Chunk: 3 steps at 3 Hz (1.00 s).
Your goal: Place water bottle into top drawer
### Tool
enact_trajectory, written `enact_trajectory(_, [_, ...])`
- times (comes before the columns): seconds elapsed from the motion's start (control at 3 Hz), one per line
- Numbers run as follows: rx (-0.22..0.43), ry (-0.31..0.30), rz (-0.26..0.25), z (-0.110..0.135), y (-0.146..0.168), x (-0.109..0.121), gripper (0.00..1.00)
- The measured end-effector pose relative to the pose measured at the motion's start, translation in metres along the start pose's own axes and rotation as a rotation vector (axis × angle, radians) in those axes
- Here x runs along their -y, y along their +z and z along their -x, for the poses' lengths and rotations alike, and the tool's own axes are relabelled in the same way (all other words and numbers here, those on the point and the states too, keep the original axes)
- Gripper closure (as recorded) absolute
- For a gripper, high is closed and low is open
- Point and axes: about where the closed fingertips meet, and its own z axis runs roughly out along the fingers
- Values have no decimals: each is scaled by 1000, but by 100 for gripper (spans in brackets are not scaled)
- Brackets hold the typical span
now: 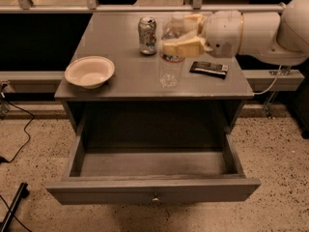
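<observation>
The water bottle [171, 71], clear ribbed plastic with a white-and-red label band, hangs tilted just above the grey table top, right of centre. My gripper [186, 34] reaches in from the right and is shut on the bottle's upper part, hiding its cap. One finger is in front of the bottle and one behind it. The top drawer [153, 189] is pulled wide open below the table's front edge. Its inside is empty and its small round knob sits at the centre of the front panel.
A soda can [147, 35] stands just left of and behind the bottle. A white bowl [90, 71] sits at the table's left front. A dark flat packet [208, 69] lies right of the bottle, under my arm. Cables lie on the speckled floor at left.
</observation>
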Motion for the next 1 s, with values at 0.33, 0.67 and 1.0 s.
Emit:
enact_trajectory(0.33, [-39,-6,-35,-17,-38,-49,100])
enact_trajectory(0.67, [-78,39,-121,-52,-83,-92,100])
enact_trajectory(1.0, [-109,79,-159,-72,-109,-109,100])
